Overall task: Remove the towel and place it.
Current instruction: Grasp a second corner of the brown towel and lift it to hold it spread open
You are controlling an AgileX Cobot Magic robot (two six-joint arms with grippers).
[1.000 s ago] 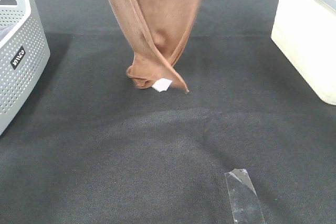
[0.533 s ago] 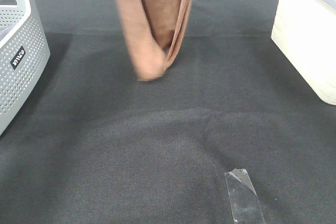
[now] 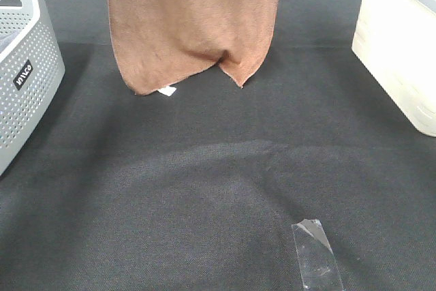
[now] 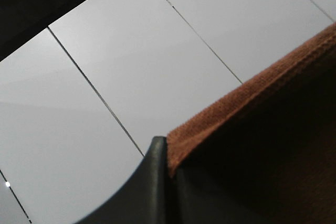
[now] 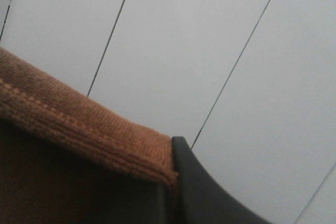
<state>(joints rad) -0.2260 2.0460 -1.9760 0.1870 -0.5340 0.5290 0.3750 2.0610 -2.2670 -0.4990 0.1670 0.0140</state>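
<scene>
The brown towel (image 3: 194, 22) hangs spread out from above the top edge of the exterior high view, its lower edge just over the black table cloth (image 3: 204, 189), with a small white tag (image 3: 167, 90) at its lower left corner. Both grippers are out of that view. In the left wrist view my left gripper (image 4: 169, 174) is shut on the towel's (image 4: 262, 145) stitched top edge. My right gripper (image 5: 170, 184) shows in the right wrist view, shut on the towel's (image 5: 73, 150) other top corner. Both wrist cameras face a white panelled surface.
A grey perforated basket (image 3: 24, 66) stands at the left edge of the table. A cream box (image 3: 402, 46) sits at the right. A strip of clear tape (image 3: 315, 253) lies on the cloth near the front.
The towel was hanging twisted and bunched, its tip down on the cloth. It has since been lifted and pulled out wide, and now hangs flat as a broad sheet.
</scene>
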